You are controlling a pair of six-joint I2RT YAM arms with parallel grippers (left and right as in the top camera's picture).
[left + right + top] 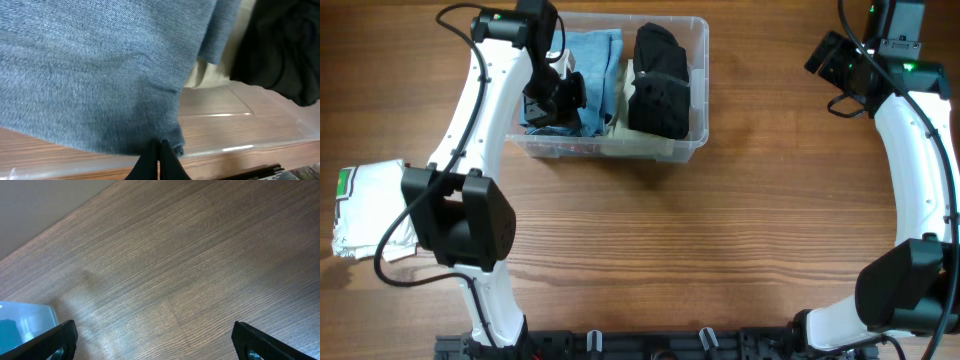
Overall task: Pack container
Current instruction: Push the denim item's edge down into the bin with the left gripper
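Observation:
The clear plastic container stands at the back middle of the table. It holds a blue denim cloth on the left and a black garment on the right, with something cream between them. My left gripper is down inside the container's left half. In the left wrist view its jaws are shut, with their tips at the hem of the denim cloth; the container's clear floor and the black garment are at the right. My right gripper is open and empty over bare wood.
A folded white cloth with a green mark lies at the table's left edge. The right arm is raised at the back right, well away from the container, whose corner shows at the lower left of its wrist view.

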